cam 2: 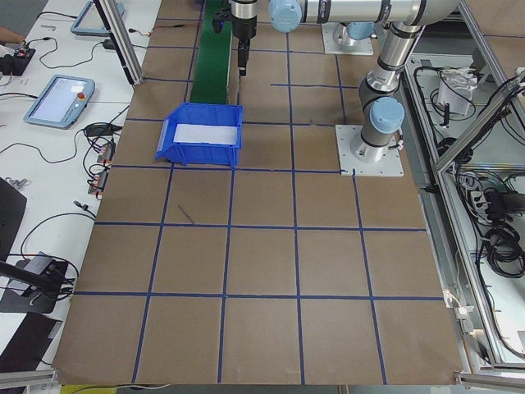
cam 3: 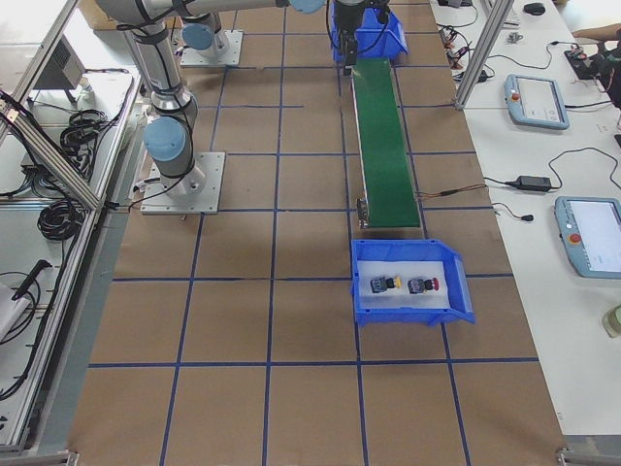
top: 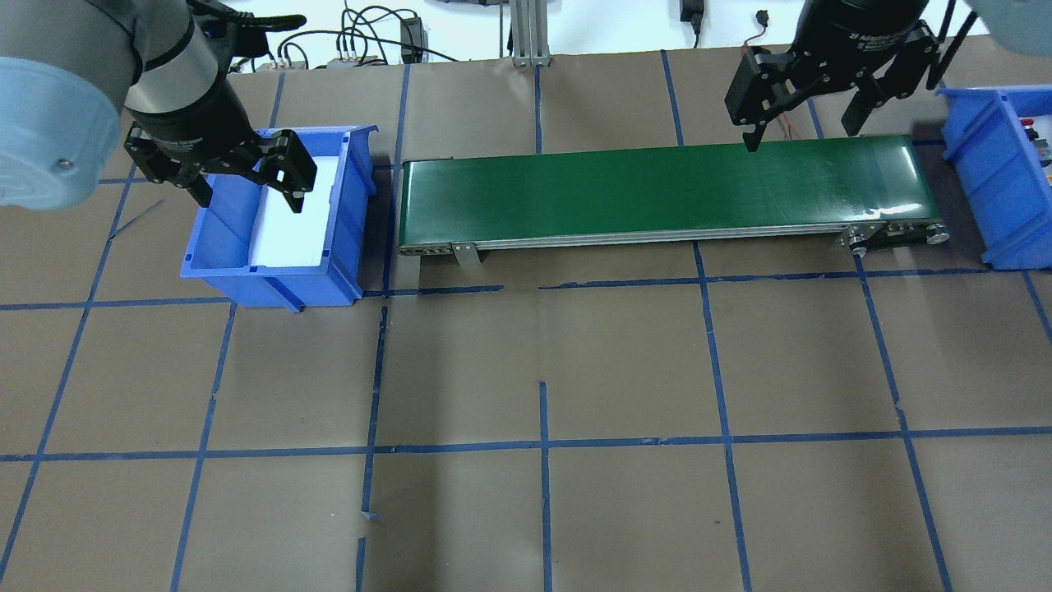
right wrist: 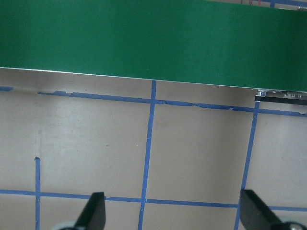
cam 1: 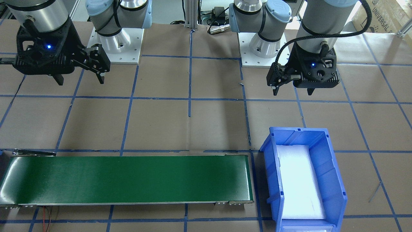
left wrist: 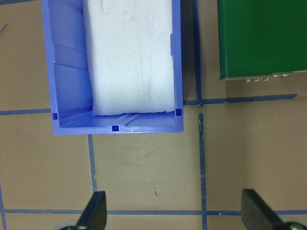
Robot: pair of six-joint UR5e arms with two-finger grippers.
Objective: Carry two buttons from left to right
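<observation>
My left gripper [top: 248,197] and right gripper [top: 801,136] both hung wide open, holding nothing. The red button [cam 3: 422,285] and yellow button [cam 3: 385,283] lay side by side in the right bin [cam 3: 364,311], by the desk's far edge toward its right end. I judged the transport done. The best course was to stay clear of the belt [top: 657,189] and count both buttons.

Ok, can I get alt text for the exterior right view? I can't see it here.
The yellow-capped button and the red-capped button lie side by side in the near blue bin, at the near end of the green conveyor. Another blue bin sits at its far end.
</observation>
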